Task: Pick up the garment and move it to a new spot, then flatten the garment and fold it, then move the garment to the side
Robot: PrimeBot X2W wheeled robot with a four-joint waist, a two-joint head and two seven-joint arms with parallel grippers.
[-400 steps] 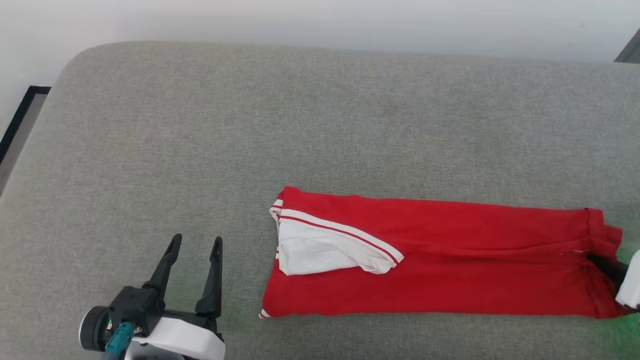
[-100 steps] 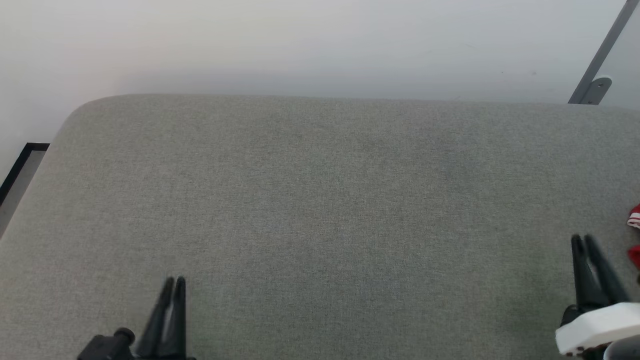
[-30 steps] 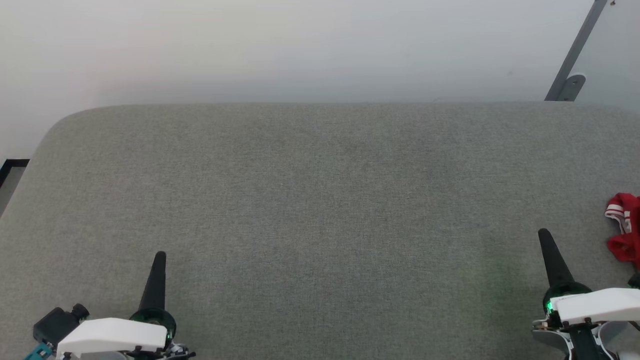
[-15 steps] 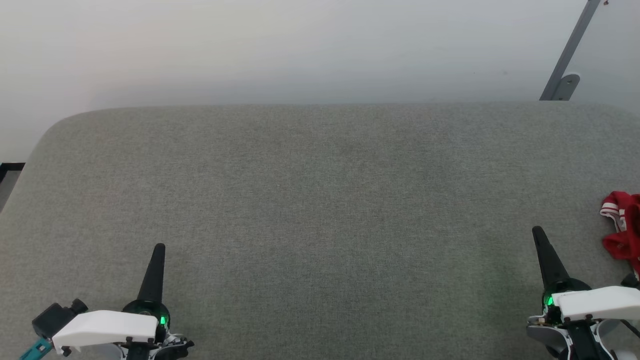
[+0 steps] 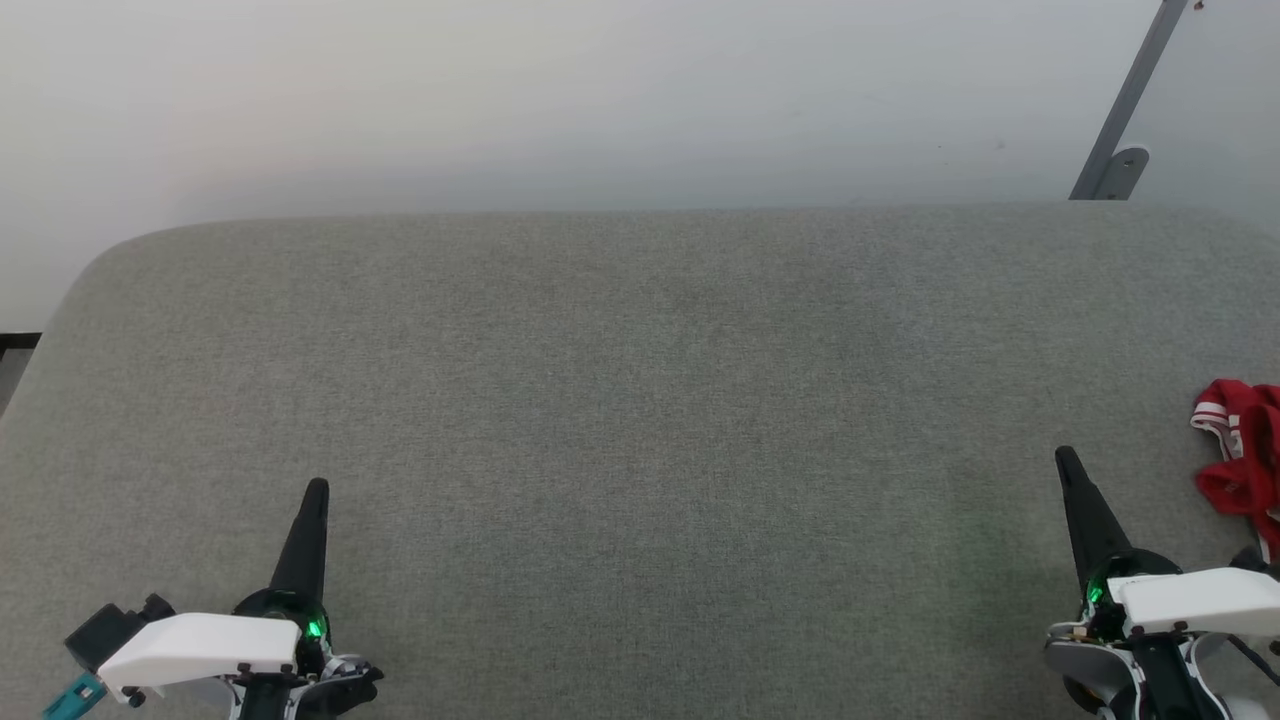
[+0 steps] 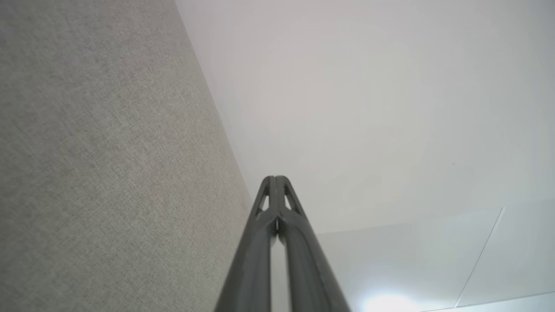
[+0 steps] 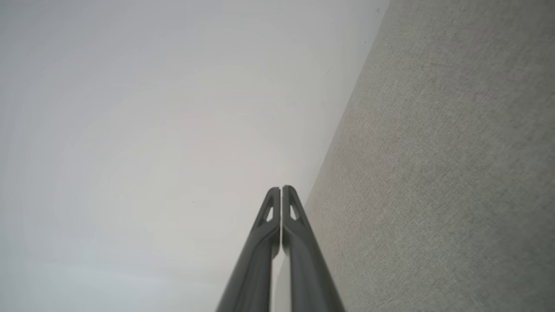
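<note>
Your long dark-fingered left gripper (image 5: 316, 492) and right gripper (image 5: 1068, 462) are each pressed together and empty. The soft red shirt with striped trim (image 5: 1232, 452) lies bunched just right of your right gripper, not touching it. The task is likely finished: pull back without snagging the cloth.

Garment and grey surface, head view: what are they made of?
Garment: soft cloth, probably knit, matte red with red-and-white striped trim; it lies bunched in limp folds. Surface: woven upholstery-type fabric, matte speckled grey; fine weave grain shows up close, and the rounded corner hints at padding underneath, unconfirmed.
</note>
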